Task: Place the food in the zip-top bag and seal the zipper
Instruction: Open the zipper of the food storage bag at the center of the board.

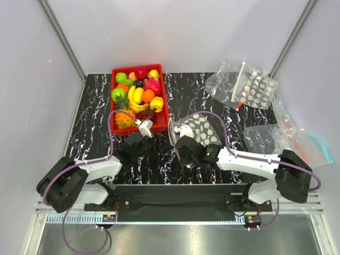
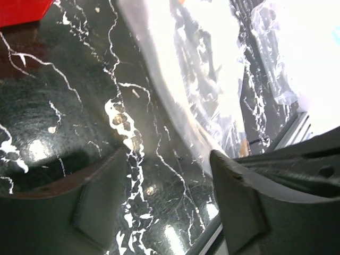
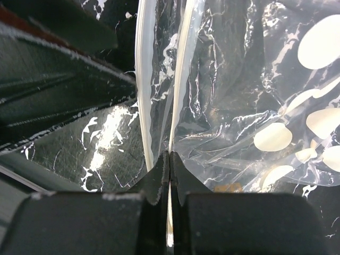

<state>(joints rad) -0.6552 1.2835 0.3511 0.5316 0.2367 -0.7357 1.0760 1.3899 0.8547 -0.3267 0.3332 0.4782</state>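
The food, including a pineapple [image 1: 123,114] and a yellow bell pepper [image 1: 156,103], lies in a red tray [image 1: 162,114] at the back left. The white-dotted zip-top bag [image 1: 201,129] lies mid-table. My right gripper [image 1: 180,146] is at the bag's left edge. In the right wrist view this gripper [image 3: 170,159] is shut on one pale zipper strip [image 3: 183,69], while the other strip [image 3: 142,79] runs just left of the fingers and the bag's mouth gapes between them. My left gripper [image 2: 170,180] is open over bare table, with the bag [image 2: 202,69] just beyond it.
Two other clear bags lie at the back right [image 1: 244,87] and the right edge [image 1: 287,139]. The red tray's corner [image 2: 21,10] sits close to the left gripper. White walls enclose the black marbled table [image 1: 95,133] on three sides.
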